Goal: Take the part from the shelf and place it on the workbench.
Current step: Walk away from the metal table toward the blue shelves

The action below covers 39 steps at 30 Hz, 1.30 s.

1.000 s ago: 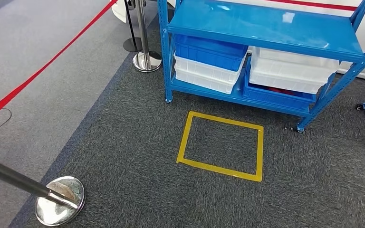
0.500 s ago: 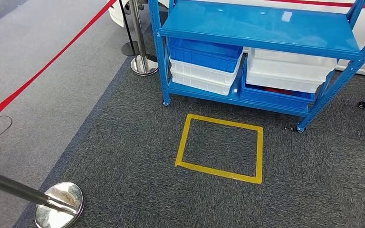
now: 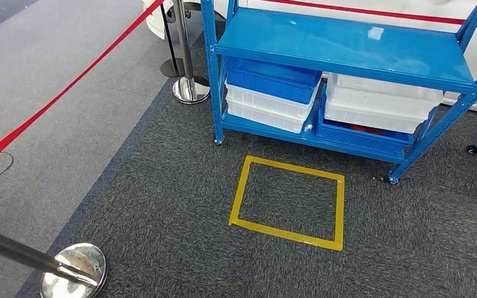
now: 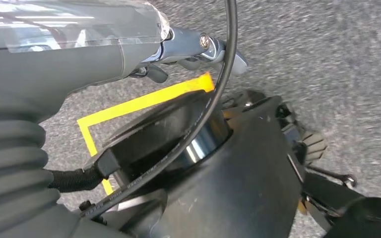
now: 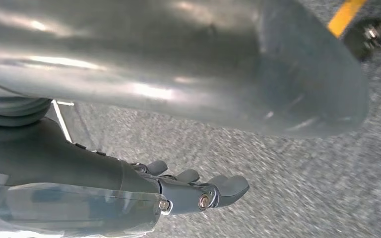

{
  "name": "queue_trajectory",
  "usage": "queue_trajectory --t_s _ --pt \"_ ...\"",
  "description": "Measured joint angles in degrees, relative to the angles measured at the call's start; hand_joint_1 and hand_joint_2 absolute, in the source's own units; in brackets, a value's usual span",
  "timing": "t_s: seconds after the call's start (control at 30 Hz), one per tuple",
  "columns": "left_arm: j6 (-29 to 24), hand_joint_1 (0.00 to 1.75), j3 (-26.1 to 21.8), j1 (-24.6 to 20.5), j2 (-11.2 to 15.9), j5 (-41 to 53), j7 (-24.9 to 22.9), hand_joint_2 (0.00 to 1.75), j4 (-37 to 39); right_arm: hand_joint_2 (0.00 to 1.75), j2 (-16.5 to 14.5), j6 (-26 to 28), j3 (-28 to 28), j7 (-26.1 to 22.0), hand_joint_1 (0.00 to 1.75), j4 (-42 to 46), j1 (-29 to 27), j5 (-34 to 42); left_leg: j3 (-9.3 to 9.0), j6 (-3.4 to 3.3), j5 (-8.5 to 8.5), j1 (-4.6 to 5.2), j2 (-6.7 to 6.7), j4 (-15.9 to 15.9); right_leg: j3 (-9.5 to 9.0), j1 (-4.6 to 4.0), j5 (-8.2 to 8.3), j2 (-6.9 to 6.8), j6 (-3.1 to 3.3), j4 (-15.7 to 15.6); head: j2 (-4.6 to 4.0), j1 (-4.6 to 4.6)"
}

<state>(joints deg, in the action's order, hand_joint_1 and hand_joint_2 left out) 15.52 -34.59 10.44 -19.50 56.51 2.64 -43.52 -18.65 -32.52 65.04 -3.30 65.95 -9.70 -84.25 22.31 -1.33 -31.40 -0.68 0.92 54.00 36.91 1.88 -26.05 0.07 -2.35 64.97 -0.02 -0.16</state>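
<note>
Head view: blue shelf (image 3: 341,46) stands beyond a yellow tape square (image 3: 287,202), holding blue and white bins (image 3: 270,93). Left hand (image 4: 198,49) and right hand (image 5: 198,191) hang empty, fingers loosely extended.

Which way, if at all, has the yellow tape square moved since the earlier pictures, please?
No. The yellow tape square lies as before in front of the blue shelf; the whole view shifted, so the camera moved.
</note>
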Motion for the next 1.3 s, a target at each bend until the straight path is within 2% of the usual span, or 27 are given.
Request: queue_trajectory --t_s 0.03,0.07,0.17,0.2,0.23,0.27,0.33,0.37,0.4,0.43,0.5,0.53,0.57,0.63,0.67,0.87,0.97,1.0,1.03,1.07,1.1,1.13,1.17,1.2,1.23,1.27,1.3 --pt "-0.2 0.00 -0.1 0.0 0.0 -0.3 0.0 0.00 0.1 0.00 0.0 0.0 -0.1 -0.1 0.00 0.0 0.0 -0.2 -0.58 0.40 -0.89 0.01 -0.01 0.3 -1.28 0.08 1.03 0.04 0.14 -2.8 -0.01 0.11" --pt "-0.6 0.00 -0.2 -0.1 0.0 -1.2 0.1 0.00 0.3 0.00 0.0 0.0 -0.5 -0.4 0.00 0.0 -0.1 -0.8 -1.00 0.77 -1.64 0.03 -0.02 0.4 -2.03 0.05 0.95 0.05 0.51 -4.3 -0.01 0.10" --pt "-3.2 0.00 -0.1 0.2 0.1 -8.0 -0.5 0.00 0.2 0.00 1.0 2.0 -2.8 -1.7 0.00 -1.5 0.2 -4.0 -2.24 1.71 -3.22 -0.06 -0.02 0.4 -3.02 -0.48 -1.36 0.01 2.31 -4.5 0.01 -0.25" --pt "-3.8 0.00 0.4 0.4 0.0 -10.6 -1.1 0.00 -0.1 0.00 1.6 2.9 -3.6 -2.0 0.00 -2.6 0.5 -4.7 -2.38 1.98 -3.65 -0.16 -0.11 1.1 -3.65 -0.54 -2.01 0.02 2.78 -4.5 0.01 -0.45" --pt "-4.1 0.00 1.0 0.7 0.0 -12.7 -1.7 0.00 -0.6 0.00 2.2 3.6 -4.2 -2.1 0.00 -3.8 0.9 -5.0 -1.55 2.23 -4.32 -0.26 -0.26 3.3 -4.41 -0.50 -2.63 -0.02 3.18 -4.7 0.00 -0.65" --pt "-4.3 0.00 1.7 1.0 0.0 -14.2 -2.3 0.00 -1.1 0.00 2.6 4.2 -4.6 -2.1 0.00 -4.8 1.3 -5.0 0.47 2.44 -5.22 -0.32 -0.40 7.0 -5.29 -0.43 -3.24 -0.09 3.48 -5.0 0.01 -0.92" --pt "-4.3 0.00 2.9 1.8 0.0 -15.7 -3.3 0.00 -1.9 0.00 3.2 4.8 -5.2 -2.2 0.00 -6.1 1.8 -5.1 7.74 2.74 -6.89 -0.35 -0.58 17.0 -7.01 -0.46 -4.58 -0.25 3.73 -5.4 0.01 -1.29" --pt "-4.3 0.00 3.3 2.3 0.0 -16.2 -3.7 0.00 -2.2 0.00 3.4 4.9 -5.5 -2.3 0.00 -6.6 2.0 -5.1 11.47 2.75 -6.69 -0.35 -0.58 20.7 -8.01 -0.47 -5.35 -0.26 3.73 -5.6 0.01 -1.33" --pt "-4.3 0.00 3.6 2.8 -0.1 -16.4 -3.9 0.00 -2.4 0.00 3.6 5.0 -5.6 -2.3 0.00 -7.1 2.1 -5.1 14.42 2.62 -5.11 -0.32 -0.58 22.4 -9.19 -0.49 -6.21 -0.21 3.70 -5.8 0.00 -1.34" --pt "-4.4 0.00 3.9 3.3 -0.2 -16.6 -4.1 0.00 -2.6 0.00 3.7 5.0 -5.8 -2.3 0.00 -7.4 2.0 -5.1 16.31 2.34 -2.00 -0.24 -0.58 21.6 -10.61 -0.50 -7.15 -0.15 3.64 -6.0 0.00 -1.35" --pt "-4.4 0.00 4.4 4.1 -0.3 -16.7 -4.3 0.00 -3.0 0.00 3.9 4.9 -6.0 -2.3 0.00 -8.0 1.9 -5.1 17.35 1.26 6.35 0.25 -0.58 14.9 -13.63 -0.49 -8.91 -0.06 3.42 -6.9 -0.01 -1.33" --pt "-4.4 0.00 4.6 4.3 -0.3 -16.7 -4.4 0.00 -3.2 0.00 3.9 4.8 -6.2 -2.3 0.00 -8.2 1.8 -5.1 17.29 0.52 9.36 0.69 -0.61 12.0 -14.87 -0.56 -9.63 0.01 3.13 -7.3 -0.01 -1.12" --pt "-4.5 0.00 4.7 4.5 -0.4 -16.7 -4.6 0.00 -3.4 0.00 3.9 4.6 -6.3 -2.3 0.00 -8.4 1.9 -5.1 17.04 -0.20 10.83 1.09 -0.65 10.2 -15.81 -0.52 -10.10 0.09 2.69 -7.9 0.01 -1.00" --pt "-4.5 0.00 4.9 4.7 -0.4 -16.6 -5.0 0.00 -3.8 0.00 4.0 4.3 -6.7 -2.4 0.00 -8.6 2.1 -5.1 16.23 -1.29 10.29 1.67 -0.73 9.0 -17.20 -0.47 -10.17 0.15 1.78 -9.1 0.01 -0.91" --pt "-4.5 0.00 5.0 4.8 -0.4 -16.6 -5.1 0.00 -4.0 0.00 4.0 4.3 -6.8 -2.4 0.00 -8.6 2.2 -5.1 15.73 -1.57 9.79 1.74 -0.74 8.4 -17.61 -0.37 -9.91 0.12 1.51 -9.4 0.02 -1.08" --pt "-4.5 0.00 5.2 4.8 -0.5 -16.5 -5.2 0.00 -4.3 0.00 4.0 4.1 -7.0 -2.4 0.00 -8.7 2.2 -5.1 14.85 -1.93 9.10 1.76 -0.75 7.3 -17.49 -0.43 -8.80 0.03 1.20 -8.9 0.03 -1.23" --pt "-4.5 0.00 5.3 4.7 -0.6 -16.5 -5.2 0.00 -4.5 0.00 4.1 4.1 -7.1 -2.4 0.00 -8.7 2.4 -5.1 12.88 -2.02 8.15 1.33 -0.71 4.9 -15.96 -0.51 -6.79 0.02 0.80 -5.8 0.02 -1.12" --pt "-4.4 0.00 5.4 4.7 -0.7 -16.4 -5.2 0.00 -4.6 0.00 4.3 4.0 -7.2 -2.5 0.00 -8.8 2.4 -5.1 10.75 -1.99 7.28 1.11 -0.57 3.3 -12.66 -0.53 -7.13 0.05 0.65 -1.7 0.02 -0.92" --pt "-4.3 0.00 5.5 4.7 -0.8 -16.4 -5.2 0.00 -4.7 0.00 4.5 4.0 -7.3 -2.6 0.00 -8.9 2.4 -5.1 8.07 -1.87 5.88 0.95 -0.37 1.9 -8.60 -0.51 -9.12 0.06 0.47 1.5 0.02 -0.72" --pt "-4.2 0.00 5.6 4.8 -0.9 -16.4 -5.2 0.00 -4.7 0.00 4.7 4.0 -7.4 -2.7 0.00 -9.0 2.3 -5.1 5.27 -1.67 4.33 0.86 -0.16 0.9 -4.59 -0.46 -11.09 0.07 0.29 3.8 0.02 -0.51" --pt "-4.1 0.00 5.7 4.9 -1.0 -16.3 -5.2 0.00 -4.7 0.00 4.9 4.0 -7.4 -2.7 0.00 -9.2 2.2 -5.1 2.39 -1.53 2.56 0.85 0.07 0.1 -0.95 -0.46 -12.47 0.06 0.08 4.4 0.01 -0.30" --pt "-4.1 0.00 5.7 5.0 -1.1 -16.3 -5.2 0.00 -4.7 0.00 5.0 4.0 -7.4 -2.7 0.00 -9.3 2.0 -5.1 0.58 -1.27 1.03 0.85 0.14 0.1 0.15 -0.39 -11.23 0.00 -0.07 1.6 0.00 -0.24" --pt "-4.1 0.00 5.7 5.0 -1.1 -16.3 -5.2 0.00 -4.7 0.00 5.1 4.0 -7.5 -2.7 0.00 -9.4 1.8 -5.1 -0.65 -1.00 -0.18 0.89 0.11 0.3 0.36 -0.34 -6.70 -0.14 -0.06 -1.0 0.00 -0.18" --pt "-4.1 0.00 5.8 5.1 -1.1 -16.2 -5.2 0.00 -4.7 0.00 5.1 4.0 -7.5 -2.7 0.00 -9.5 1.8 -5.1 -1.65 -0.68 -1.34 0.97 0.10 0.5 0.35 -0.46 -2.64 -0.28 0.29 -3.0 -0.01 -0.13" --pt "-4.1 0.00 5.8 5.0 -1.1 -16.2 -5.2 0.00 -4.8 0.00 5.2 4.0 -7.6 -2.7 0.00 -9.6 1.8 -5.1 -2.50 -0.33 -2.42 1.02 0.08 0.5 0.20 -0.61 0.38 -0.37 0.80 -4.1 0.00 -0.22" --pt "-4.1 0.00 5.9 4.9 -1.1 -16.1 -5.2 0.00 -4.9 0.00 5.2 4.0 -7.6 -2.7 0.00 -9.7 1.9 -5.1 -3.17 0.06 -3.00 1.03 0.10 0.8 -0.09 -0.83 1.68 -0.39 1.42 -4.4 0.00 -0.31" --pt "-4.1 0.00 6.1 4.6 -1.1 -16.1 -5.2 0.00 -5.0 0.00 5.3 4.0 -7.7 -2.7 0.00 -9.8 2.1 -5.1 -3.22 0.41 -2.86 0.99 0.13 1.8 -0.64 -1.01 0.92 -0.28 2.12 -4.3 0.00 -0.36"
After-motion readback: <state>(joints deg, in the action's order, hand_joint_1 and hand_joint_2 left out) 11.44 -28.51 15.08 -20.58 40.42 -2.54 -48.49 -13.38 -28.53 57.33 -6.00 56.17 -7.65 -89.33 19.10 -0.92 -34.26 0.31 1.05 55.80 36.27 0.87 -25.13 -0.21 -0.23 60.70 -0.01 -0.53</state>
